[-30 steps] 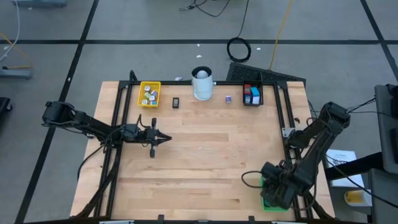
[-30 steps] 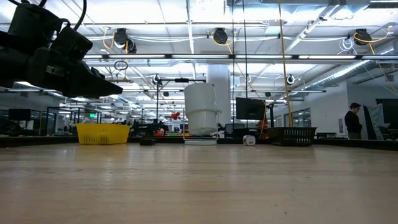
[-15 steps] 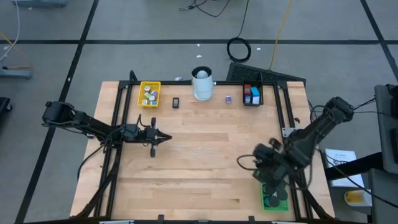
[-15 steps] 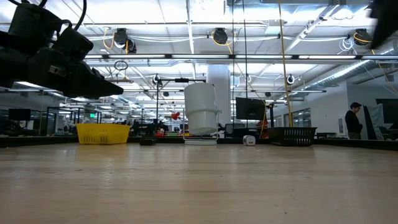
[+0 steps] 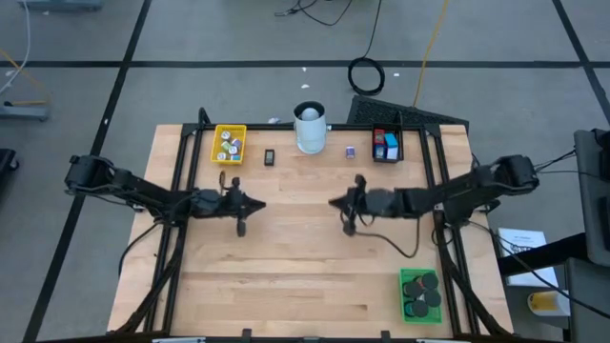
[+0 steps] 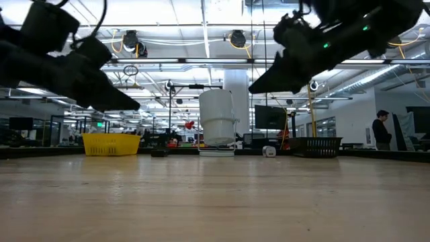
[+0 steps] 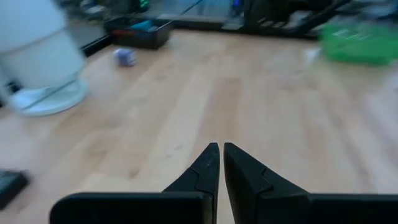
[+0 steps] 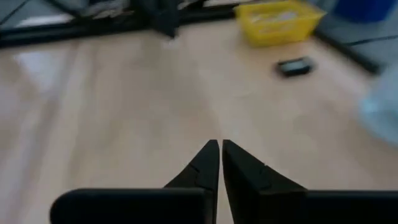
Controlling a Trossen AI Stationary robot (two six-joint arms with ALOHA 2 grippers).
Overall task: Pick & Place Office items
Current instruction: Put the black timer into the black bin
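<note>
The right gripper point(image 5: 334, 202) has swung from the green tray point(image 5: 420, 294) to mid-table, fingers now together and empty; that drop seems finished; the left gripper point(image 5: 262, 204) stays closed, empty.

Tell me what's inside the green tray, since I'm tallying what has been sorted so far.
The green tray at the table's near right corner holds several black round discs. They overlap, so an exact count is unclear, and anything lying beneath them is hidden.
</note>
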